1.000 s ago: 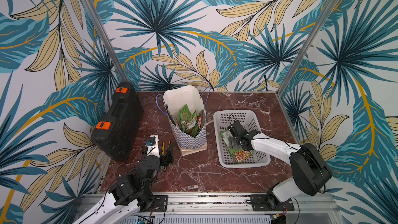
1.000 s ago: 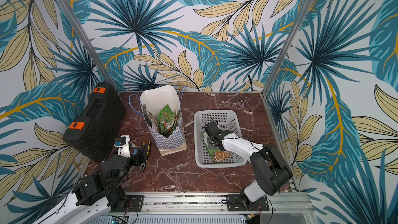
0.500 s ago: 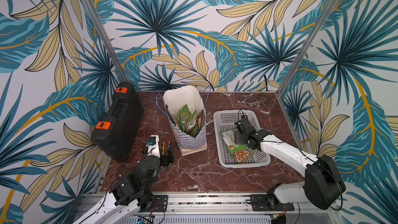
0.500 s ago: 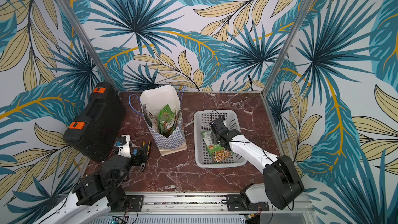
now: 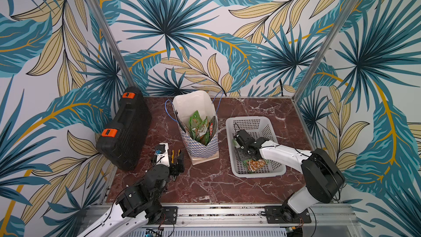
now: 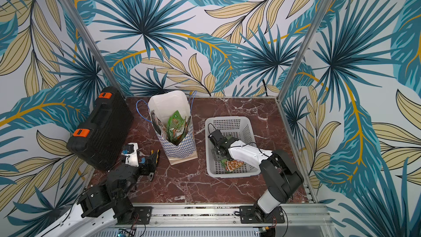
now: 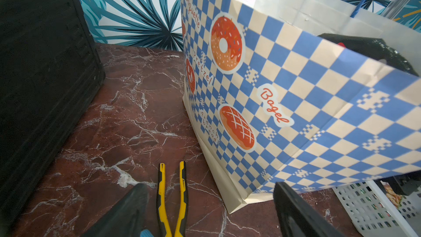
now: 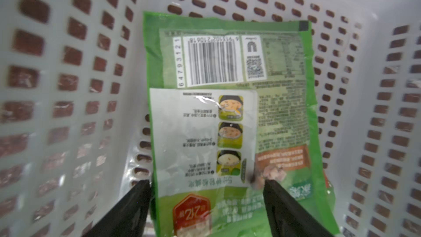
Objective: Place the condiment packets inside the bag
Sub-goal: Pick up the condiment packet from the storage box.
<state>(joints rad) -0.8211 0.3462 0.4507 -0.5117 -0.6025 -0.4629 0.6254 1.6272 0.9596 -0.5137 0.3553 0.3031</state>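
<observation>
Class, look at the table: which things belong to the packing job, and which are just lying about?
Belong to the job: paper bag; packets inside it; green packet not yet packed; white basket it lies in.
Lying about: black case; pliers.

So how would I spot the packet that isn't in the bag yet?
Find the white perforated basket right of the checkered paper bag. The green packet lies flat on its floor, whereas the other packets stand inside the bag.
</observation>
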